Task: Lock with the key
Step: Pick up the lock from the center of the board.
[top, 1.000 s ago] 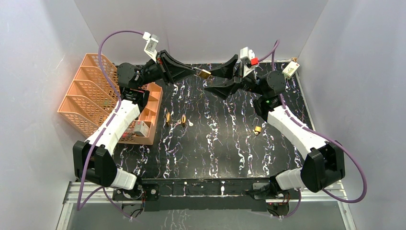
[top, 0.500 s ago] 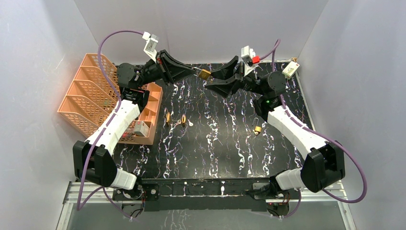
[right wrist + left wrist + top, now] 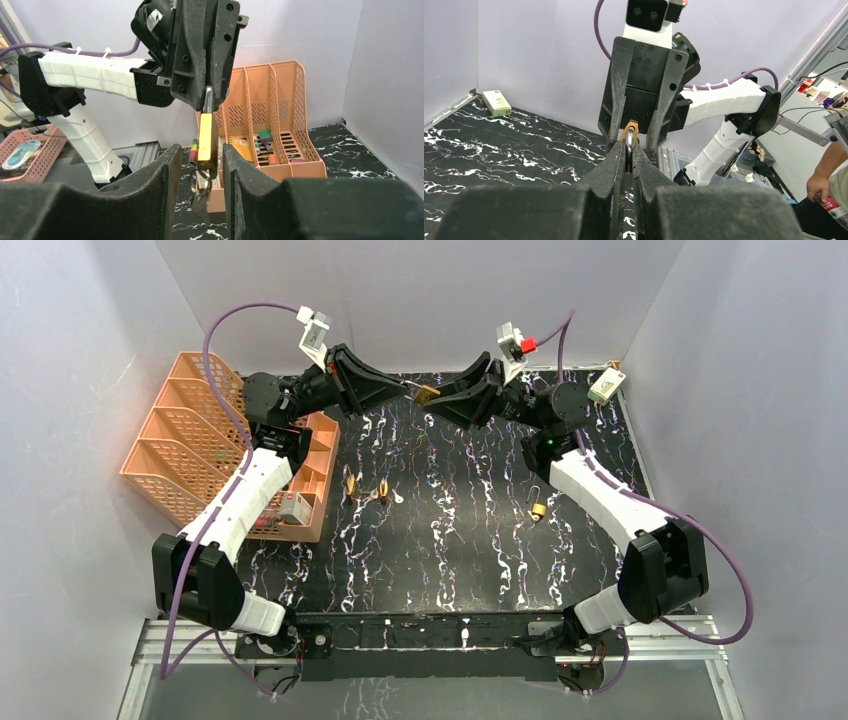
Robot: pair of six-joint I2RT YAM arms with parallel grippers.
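two grippers meet at one padlock (image 3: 206, 136)
at the table's (image 3: 450, 540) twelve o'clock: left gripper (image 3: 405, 390) clamps its shackle (image 3: 208, 97) from nine, right gripper (image 3: 442, 403) straddles its body from three, jaws apart; keys (image 3: 201, 192) dangle beneath.

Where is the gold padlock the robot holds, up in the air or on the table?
Up in the air: the left tool pinches the padlock by its shackle, clear of the table.

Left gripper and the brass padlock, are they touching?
Touching. The left wrist view shows the left gripper shut on the brass padlock by its shackle, with both fingers pressed against it.
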